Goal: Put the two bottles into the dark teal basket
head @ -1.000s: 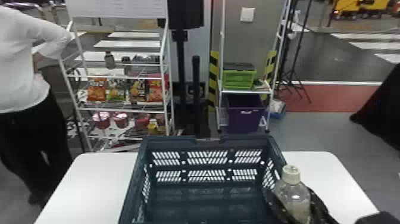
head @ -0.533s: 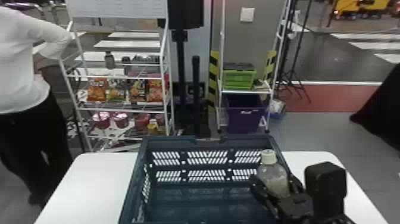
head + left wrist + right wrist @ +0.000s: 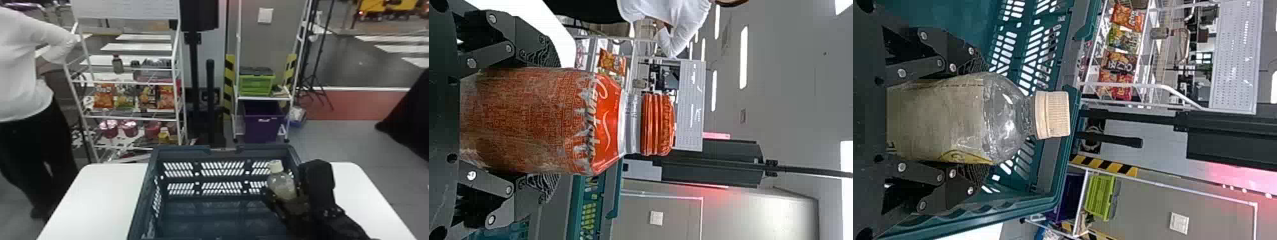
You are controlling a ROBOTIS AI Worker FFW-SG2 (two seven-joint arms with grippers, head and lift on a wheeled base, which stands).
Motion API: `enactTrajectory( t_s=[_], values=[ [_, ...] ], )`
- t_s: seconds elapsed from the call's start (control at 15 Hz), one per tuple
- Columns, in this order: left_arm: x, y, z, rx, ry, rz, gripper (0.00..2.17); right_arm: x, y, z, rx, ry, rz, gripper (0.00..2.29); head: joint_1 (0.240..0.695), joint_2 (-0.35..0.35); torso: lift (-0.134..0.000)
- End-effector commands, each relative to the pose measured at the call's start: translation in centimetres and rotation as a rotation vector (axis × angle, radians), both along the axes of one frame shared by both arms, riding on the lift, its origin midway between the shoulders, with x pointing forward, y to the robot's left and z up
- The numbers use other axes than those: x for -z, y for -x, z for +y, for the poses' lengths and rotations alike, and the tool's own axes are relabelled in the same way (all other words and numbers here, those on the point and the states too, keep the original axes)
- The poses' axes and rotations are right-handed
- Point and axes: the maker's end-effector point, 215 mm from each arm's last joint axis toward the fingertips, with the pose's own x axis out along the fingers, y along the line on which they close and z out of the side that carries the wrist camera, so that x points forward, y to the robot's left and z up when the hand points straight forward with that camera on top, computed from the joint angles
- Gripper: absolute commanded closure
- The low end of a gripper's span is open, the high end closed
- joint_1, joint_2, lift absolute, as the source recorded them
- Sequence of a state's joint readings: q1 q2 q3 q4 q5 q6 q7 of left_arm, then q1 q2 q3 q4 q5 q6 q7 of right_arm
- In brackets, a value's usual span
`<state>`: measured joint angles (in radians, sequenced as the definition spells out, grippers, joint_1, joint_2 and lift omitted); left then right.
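"Left gripper?"
"With fingers clenched around the red-capped bottle."
"And the right gripper?"
"With fingers snug around the pale-capped bottle, cap up, over the right side of the dark teal basket on the white surface."

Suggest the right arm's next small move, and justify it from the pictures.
Probably lower the clear, cream-capped plastic bottle slightly: the black right claw grips it, and it appears over the right part of the dark teal plastic basket.
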<state>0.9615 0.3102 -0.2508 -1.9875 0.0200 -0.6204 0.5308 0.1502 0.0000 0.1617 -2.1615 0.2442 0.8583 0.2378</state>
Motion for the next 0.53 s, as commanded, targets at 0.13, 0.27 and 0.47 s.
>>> enactTrajectory(
  t_s=[0.13,0.27,0.47],
  values=[
    [0.2,-0.2,0.4,-0.011,0.003,0.003,2.15,2.0,-1.9,1.1,-0.019,0.020,0.053,1.71,0.499,0.000,0.000],
    [0.3,-0.4,0.8,-0.019,0.005,0.001,2.15,2.3,-2.5,1.5,-0.025,0.031,0.066,1.71,0.499,0.000,0.000],
    [0.2,-0.8,1.0,-0.022,0.010,-0.002,2.15,2.3,-2.9,1.6,-0.024,0.038,0.075,1.65,0.499,0.000,0.000]
  ],
)
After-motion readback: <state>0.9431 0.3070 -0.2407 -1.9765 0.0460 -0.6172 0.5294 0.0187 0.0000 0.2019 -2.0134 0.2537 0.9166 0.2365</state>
